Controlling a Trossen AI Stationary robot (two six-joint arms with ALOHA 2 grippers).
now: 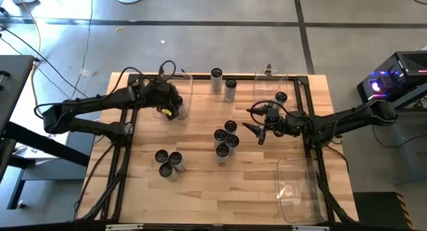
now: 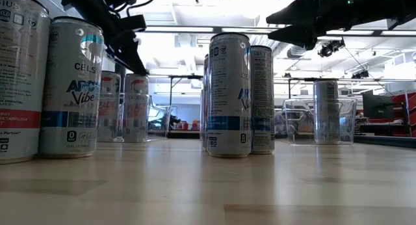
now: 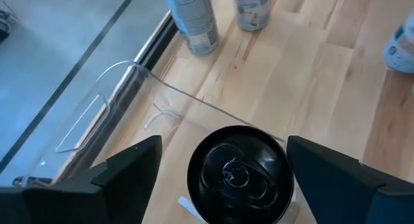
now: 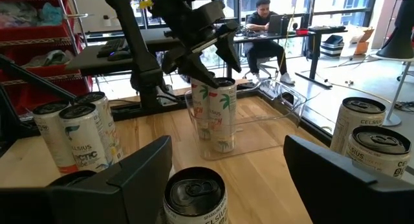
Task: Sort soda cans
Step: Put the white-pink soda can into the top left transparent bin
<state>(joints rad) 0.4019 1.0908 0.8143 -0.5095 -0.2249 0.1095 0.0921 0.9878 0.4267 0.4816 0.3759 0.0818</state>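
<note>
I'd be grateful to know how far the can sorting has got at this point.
Early days. Two soda cans stand in the clear bin at the table's far left, and the left gripper sits over one of them, fingers apart either side. Another can stands in the far right bin. The right gripper hangs open above the middle cluster, holding nothing. Nine or so cans wait loose on the table.

Wooden bench (image 1: 200, 184) carries upright soda cans (image 1: 225, 141) in scattered clusters and clear plastic bins (image 1: 297, 191) near its left, far-right and near-right edges.
</note>
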